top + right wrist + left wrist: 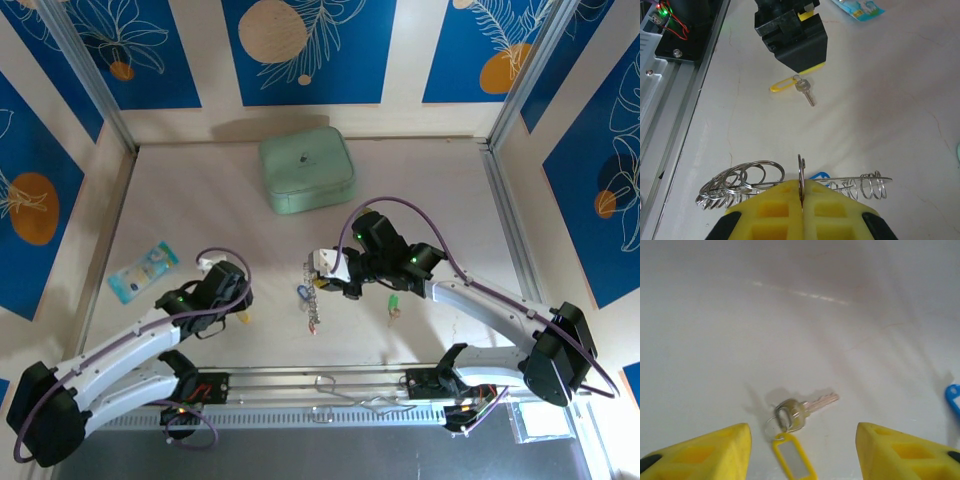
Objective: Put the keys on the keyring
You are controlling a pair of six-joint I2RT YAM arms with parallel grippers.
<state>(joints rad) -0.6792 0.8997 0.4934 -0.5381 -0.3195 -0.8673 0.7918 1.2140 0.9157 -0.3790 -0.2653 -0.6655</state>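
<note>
The yellow-tagged key [792, 460] lies flat on the table, its metal blade [822, 401] pointing away. My left gripper [802, 435] hovers just over it, open, with a yellow finger on either side and nothing gripped. From above, that left gripper [232, 292] sits by the yellow key [243, 318]. My right gripper [801, 184] is shut on an upright loop of the silvery coiled keyring [742, 180], whose coils spread out to both sides. A blue key [819, 176] peeks out behind the fingers. A green key [394, 305] lies right of the keyring [312, 305].
A mint-green case [307, 170] sits at the back centre. A blue packet [143, 270] lies at the left. The left gripper [797, 37] stands over the yellow key [782, 86] in the right wrist view. A metal rail [320, 385] runs along the near edge.
</note>
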